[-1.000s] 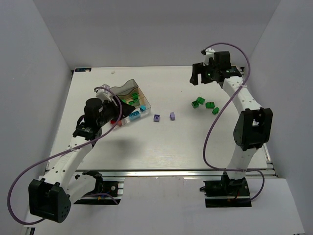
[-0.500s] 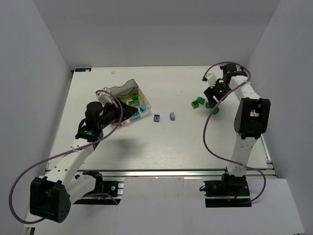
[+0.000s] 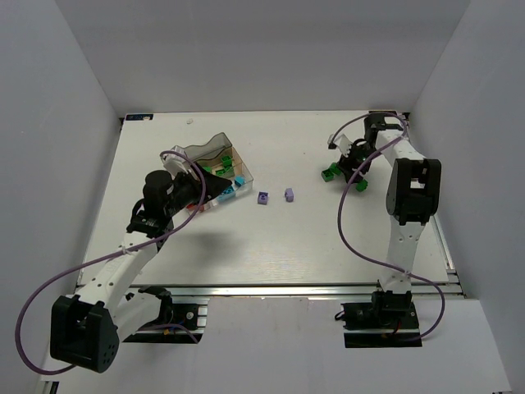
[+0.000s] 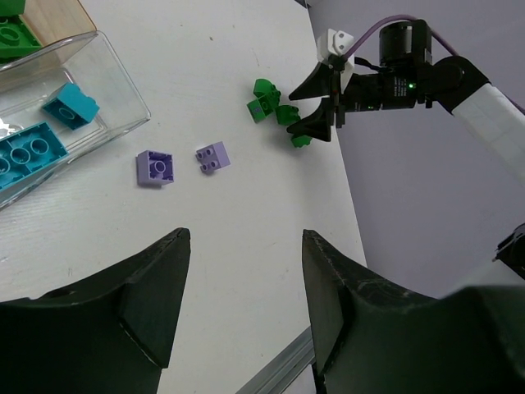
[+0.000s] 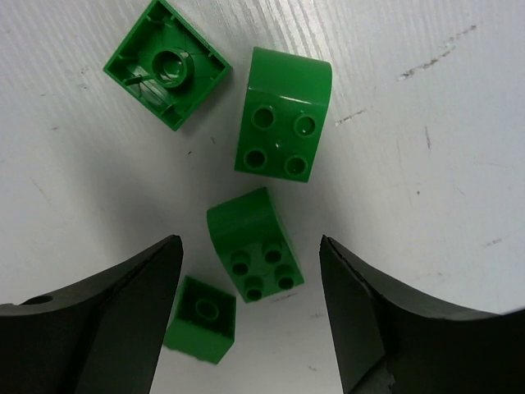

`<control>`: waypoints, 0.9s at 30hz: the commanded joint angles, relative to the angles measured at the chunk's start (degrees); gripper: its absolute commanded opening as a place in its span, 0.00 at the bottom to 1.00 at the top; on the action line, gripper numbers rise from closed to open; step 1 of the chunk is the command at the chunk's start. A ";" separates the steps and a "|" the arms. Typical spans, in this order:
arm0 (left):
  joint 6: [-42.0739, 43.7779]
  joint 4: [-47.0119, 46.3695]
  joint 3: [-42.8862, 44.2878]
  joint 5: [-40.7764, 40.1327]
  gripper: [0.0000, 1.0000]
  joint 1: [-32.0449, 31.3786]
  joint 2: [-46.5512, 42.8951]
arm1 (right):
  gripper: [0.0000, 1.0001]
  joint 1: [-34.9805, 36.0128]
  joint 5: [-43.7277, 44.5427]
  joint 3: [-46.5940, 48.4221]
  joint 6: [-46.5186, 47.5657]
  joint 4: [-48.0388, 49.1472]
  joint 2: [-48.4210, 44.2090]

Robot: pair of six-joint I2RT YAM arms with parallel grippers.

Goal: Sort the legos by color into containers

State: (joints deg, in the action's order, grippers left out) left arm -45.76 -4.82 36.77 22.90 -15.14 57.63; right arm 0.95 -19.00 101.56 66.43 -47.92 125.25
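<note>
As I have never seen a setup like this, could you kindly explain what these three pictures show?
These are two robot arms bolted at the near edge of a white table. One picture looks down from above and behind them. The other two come from a camera on each wrist, so the dark shapes along their lower edge are that arm's own fingers. The left gripper hovers open and empty beside a clear box holding cyan bricks, and two purple bricks lie loose nearby. The right gripper is open over four green bricks, with a finger on either side of one brick and a gap on both sides. Nothing is held yet.
</note>
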 commanded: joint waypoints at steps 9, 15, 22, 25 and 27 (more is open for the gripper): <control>0.06 -1.24 1.72 -0.48 0.67 -0.16 2.49 | 0.52 0.45 2.83 2.51 12.04 -0.59 3.25; 0.14 -1.33 1.90 -0.48 0.67 -0.16 2.58 | 0.11 0.45 2.05 -0.74 14.60 -2.44 -0.96; 2.16 2.44 1.98 -2.85 0.67 -0.16 -1.19 | 0.00 7.21 -15.42 8.03 5.59 -12.01 -6.51; 3.30 4.47 2.07 -5.04 0.67 -0.16 -4.44 | 0.00 14.50 -23.78 11.90 -3.47 -9.84 -5.90; 3.57 8.23 1.99 -6.10 0.67 -0.16 -6.11 | 0.00 20.55 -27.74 13.48 -16.20 -1.24 -5.11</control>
State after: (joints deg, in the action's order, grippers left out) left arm -43.97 -0.67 36.80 19.51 -15.14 54.94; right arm 14.09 -34.94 111.83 65.23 -54.15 122.67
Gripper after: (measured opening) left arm 0.670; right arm 0.428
